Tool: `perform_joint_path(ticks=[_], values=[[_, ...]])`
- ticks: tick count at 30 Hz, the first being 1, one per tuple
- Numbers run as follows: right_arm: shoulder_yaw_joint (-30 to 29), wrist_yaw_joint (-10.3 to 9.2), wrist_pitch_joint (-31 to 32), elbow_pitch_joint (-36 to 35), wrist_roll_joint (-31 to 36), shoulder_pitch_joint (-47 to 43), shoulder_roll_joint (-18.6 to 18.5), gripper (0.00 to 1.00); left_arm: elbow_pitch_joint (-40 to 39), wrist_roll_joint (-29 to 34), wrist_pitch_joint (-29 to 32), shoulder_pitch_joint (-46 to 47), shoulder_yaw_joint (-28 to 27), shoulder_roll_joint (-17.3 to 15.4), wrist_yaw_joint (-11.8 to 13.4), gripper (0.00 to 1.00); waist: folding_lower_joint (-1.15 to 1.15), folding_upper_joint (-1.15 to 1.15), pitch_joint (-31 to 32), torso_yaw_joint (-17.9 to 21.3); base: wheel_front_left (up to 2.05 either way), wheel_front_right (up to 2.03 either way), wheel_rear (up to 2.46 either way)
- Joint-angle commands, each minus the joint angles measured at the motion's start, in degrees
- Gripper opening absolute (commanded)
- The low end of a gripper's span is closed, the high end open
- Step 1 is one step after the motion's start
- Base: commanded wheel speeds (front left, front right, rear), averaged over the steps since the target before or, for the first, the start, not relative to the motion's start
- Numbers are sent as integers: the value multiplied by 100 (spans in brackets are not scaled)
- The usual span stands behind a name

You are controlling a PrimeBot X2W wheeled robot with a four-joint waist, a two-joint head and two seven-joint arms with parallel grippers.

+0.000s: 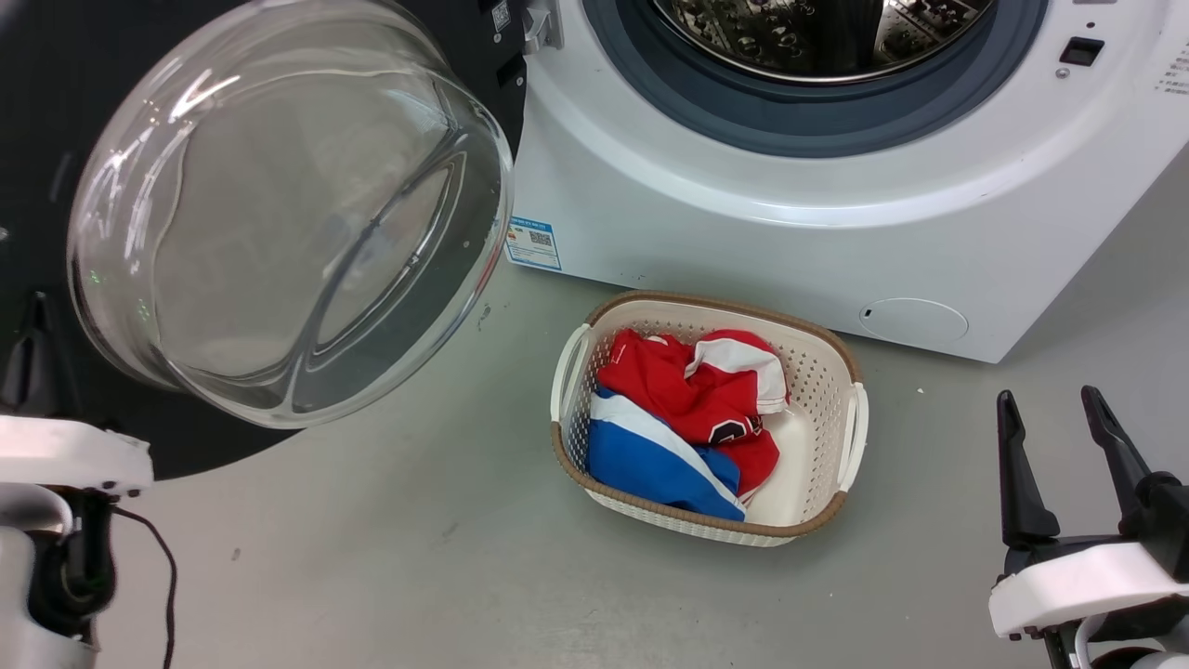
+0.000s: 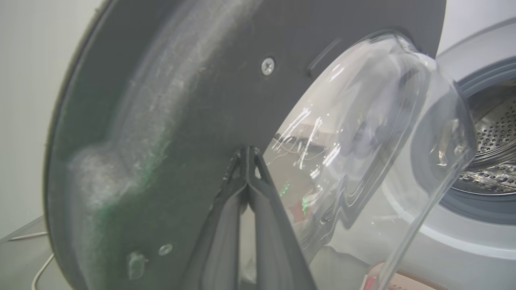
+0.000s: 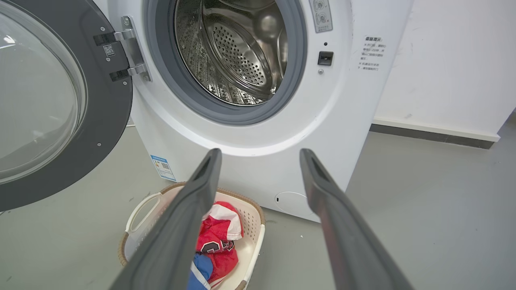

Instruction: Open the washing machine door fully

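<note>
From my head, the washing machine door stands open at ten o'clock, hinged on the left side of the washing machine, whose white front runs from twelve to three o'clock. The door's clear glass bowl bulges towards me, and its black ring sits behind it. My left end effector is closed, its two fingers pressed together with nothing between them. Through my left wrist, their tips lie at the dark inner face of the door, just beside the edge of the glass bowl. I cannot tell whether they truly touch it. My right end effector is at four o'clock in the head view, open and empty, its fingers well apart and clear of the machine. Through my right wrist, those fingers frame the lower front of the machine, with the steel drum and its grey gasket at twelve o'clock and the metal hinge at ten o'clock. A white laundry basket sits on the grey floor just in front of the machine, near six o'clock in the head view, holding red, white and blue clothes. A blue label is stuck low on the machine's left corner, and a round flap sits low at its right.
</note>
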State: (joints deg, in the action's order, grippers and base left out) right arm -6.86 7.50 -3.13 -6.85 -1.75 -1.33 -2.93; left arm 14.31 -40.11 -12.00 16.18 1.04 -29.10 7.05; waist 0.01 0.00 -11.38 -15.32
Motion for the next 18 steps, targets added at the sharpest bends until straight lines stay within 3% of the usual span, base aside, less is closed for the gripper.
perform_joint_path(ticks=[1,11,18], values=[[3,-2,2,-18,10,71,9,100,150,-4,-36,114,-95,-107,-10,0,-1,0,-21,14,0,0,0],[28,-2,11,37,-9,80,9,100,805,71,-183,318,-91,-214,-218,0,-1,0,62,24,0,0,0],[52,-2,-46,172,-150,-107,9,100,490,318,-293,-202,-95,20,-87,0,-1,0,432,10,0,0,0]])
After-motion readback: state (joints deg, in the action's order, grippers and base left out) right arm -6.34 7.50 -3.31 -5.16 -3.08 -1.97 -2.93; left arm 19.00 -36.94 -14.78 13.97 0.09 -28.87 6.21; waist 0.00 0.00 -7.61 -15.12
